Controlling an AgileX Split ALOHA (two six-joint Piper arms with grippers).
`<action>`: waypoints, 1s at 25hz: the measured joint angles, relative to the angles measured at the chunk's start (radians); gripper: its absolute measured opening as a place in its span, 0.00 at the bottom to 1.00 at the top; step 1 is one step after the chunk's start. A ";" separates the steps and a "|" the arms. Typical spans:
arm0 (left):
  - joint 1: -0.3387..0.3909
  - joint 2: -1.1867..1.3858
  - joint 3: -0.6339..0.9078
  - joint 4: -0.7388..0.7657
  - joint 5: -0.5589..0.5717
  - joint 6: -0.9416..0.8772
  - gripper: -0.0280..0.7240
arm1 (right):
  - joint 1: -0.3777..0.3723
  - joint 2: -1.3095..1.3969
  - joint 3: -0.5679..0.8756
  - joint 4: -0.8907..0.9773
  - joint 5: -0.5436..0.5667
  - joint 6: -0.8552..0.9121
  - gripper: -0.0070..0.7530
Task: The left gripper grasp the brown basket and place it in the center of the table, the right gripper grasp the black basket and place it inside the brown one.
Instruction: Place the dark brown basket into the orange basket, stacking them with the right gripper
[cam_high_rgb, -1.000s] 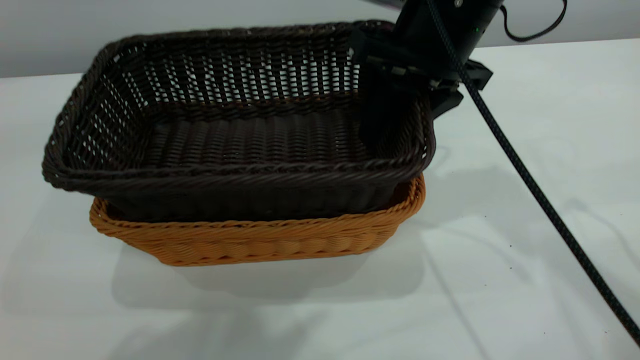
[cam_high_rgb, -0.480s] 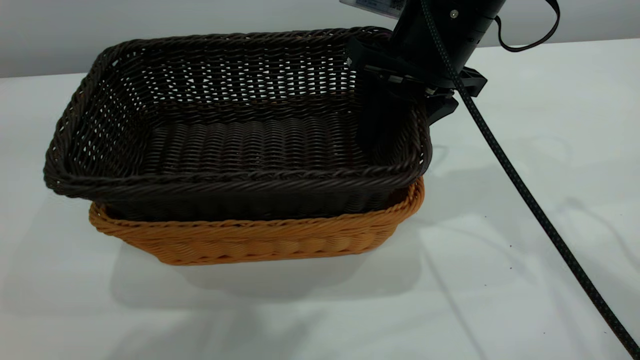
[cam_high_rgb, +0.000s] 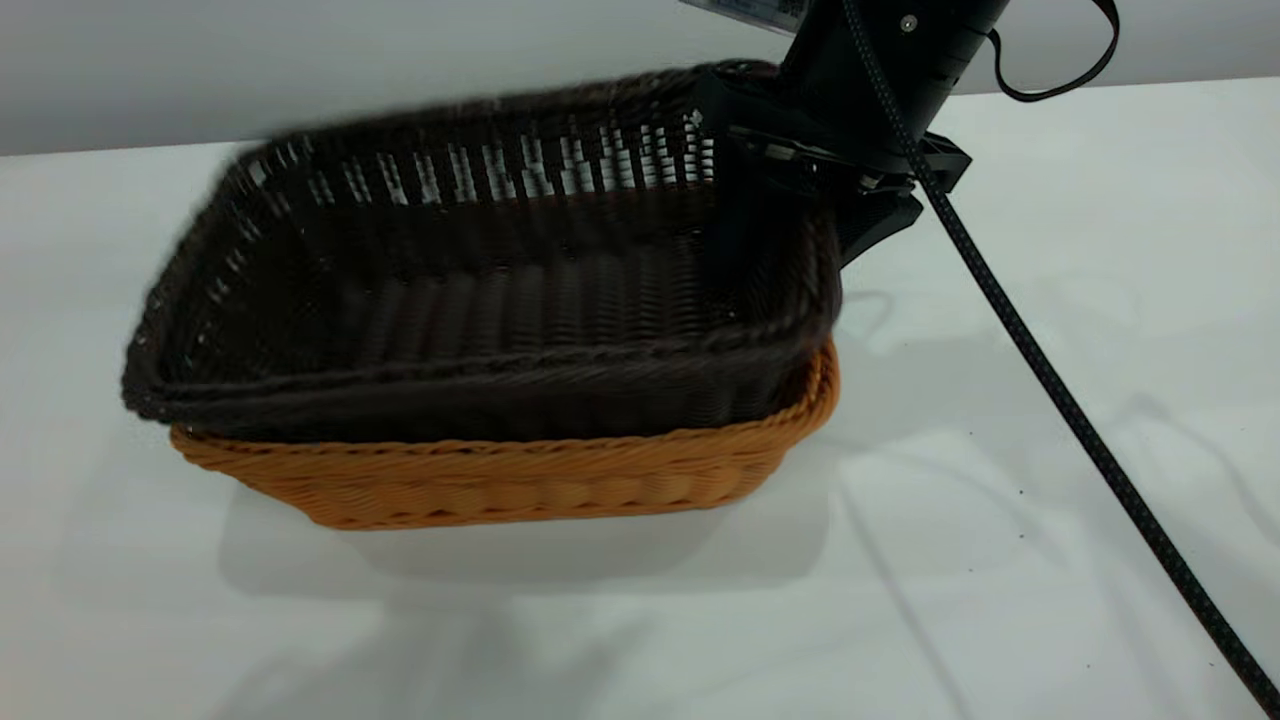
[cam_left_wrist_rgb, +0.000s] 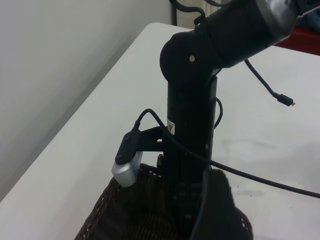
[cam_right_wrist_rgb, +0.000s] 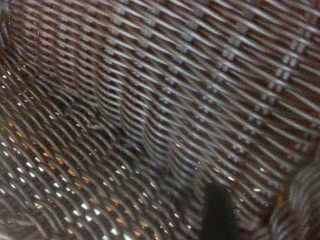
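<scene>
The black basket (cam_high_rgb: 480, 300) sits nested in the brown basket (cam_high_rgb: 500, 485) on the white table (cam_high_rgb: 1000, 520), tilted, with its far right corner higher. My right gripper (cam_high_rgb: 825, 235) straddles the black basket's right wall, one finger inside and one outside, opening to let go of it. In the right wrist view the dark weave (cam_right_wrist_rgb: 150, 100) fills the picture, orange shows through its gaps, and one black finger (cam_right_wrist_rgb: 216, 212) lies against it. In the left wrist view one blurred dark finger (cam_left_wrist_rgb: 217, 207) of my left gripper shows near the black basket's corner (cam_left_wrist_rgb: 125, 220), facing the right arm (cam_left_wrist_rgb: 192, 100).
A braided black cable (cam_high_rgb: 1050, 370) runs from the right arm down across the table to the front right corner. A grey wall (cam_high_rgb: 300, 60) rises behind the table's far edge. Bare tabletop lies in front of and to the right of the baskets.
The black basket has shifted right and its left end has dropped closer to the brown basket's rim; it is blurred with motion. The right gripper has barely moved.
</scene>
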 joint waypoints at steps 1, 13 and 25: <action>0.000 0.000 0.000 0.000 0.000 0.000 0.60 | 0.000 0.000 0.000 0.000 0.001 0.000 0.62; 0.000 0.000 0.000 0.000 0.000 0.002 0.60 | 0.000 -0.014 -0.043 -0.030 0.055 0.000 0.72; 0.000 0.000 0.000 0.001 0.001 0.001 0.60 | 0.000 -0.038 -0.136 -0.133 0.136 0.096 0.73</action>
